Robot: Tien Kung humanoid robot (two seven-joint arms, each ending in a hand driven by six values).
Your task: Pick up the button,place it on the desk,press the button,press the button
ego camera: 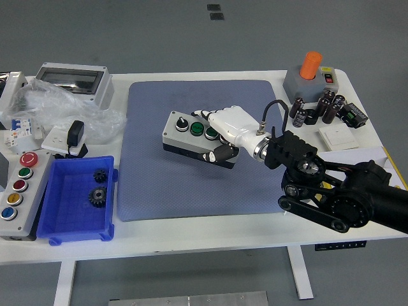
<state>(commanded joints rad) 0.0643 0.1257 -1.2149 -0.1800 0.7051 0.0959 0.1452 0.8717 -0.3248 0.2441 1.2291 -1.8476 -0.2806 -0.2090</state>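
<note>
A grey button box [189, 135] with a black knob and green buttons on top sits tilted over the middle of the blue-grey mat [159, 185]. My right hand [222, 132], white with a black arm behind it, is shut on the box's right end, fingers over the top and thumb against the front side. Whether the box rests on the mat or hangs just above it cannot be told. My left arm is out of sight.
A blue bin [75, 201] holding two gears stands front left, beside a grey panel [17, 194] of coloured buttons. Plastic bag [57, 108], grey enclosure [73, 81] and charger [75, 135] lie back left. An orange-topped switch box [310, 76], capacitors [322, 108] and white plates [341, 135] sit right.
</note>
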